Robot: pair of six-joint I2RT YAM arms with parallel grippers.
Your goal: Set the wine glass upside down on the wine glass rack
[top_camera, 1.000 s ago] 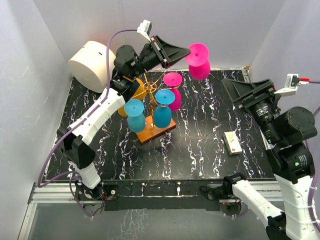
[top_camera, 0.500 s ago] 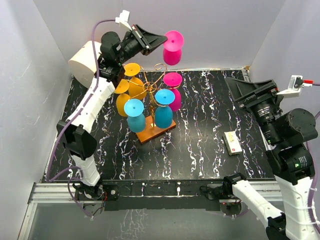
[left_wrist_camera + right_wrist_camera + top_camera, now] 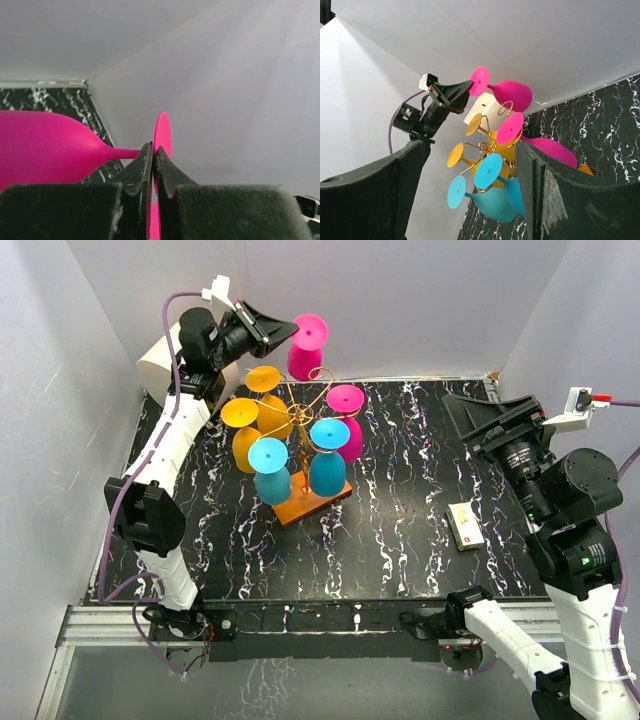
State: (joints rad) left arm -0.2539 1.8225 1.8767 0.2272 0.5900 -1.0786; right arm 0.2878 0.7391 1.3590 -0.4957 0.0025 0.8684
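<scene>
My left gripper [image 3: 288,330] is shut on the foot of a pink wine glass [image 3: 305,348], held bowl-down high above the back of the table. In the left wrist view the jaws pinch the foot disc [image 3: 162,135], with the bowl [image 3: 45,145] to the left. The gold wire rack [image 3: 303,410] stands on its orange-brown wooden base [image 3: 310,504] just below and in front of it. It carries two yellow, two blue and one pink glass upside down. The right wrist view shows the held glass [image 3: 507,93] above an empty scroll arm [image 3: 506,107]. My right gripper [image 3: 480,415] is open and empty at the right.
A white cylinder [image 3: 162,362] lies at the back left corner behind the left arm. A small box [image 3: 463,525] lies on the black marbled table [image 3: 400,500] near the right arm. White walls enclose the back and sides.
My left gripper has carried the pink glass leftward from the back centre to a spot right above the rack's back. The right arm has barely moved.
</scene>
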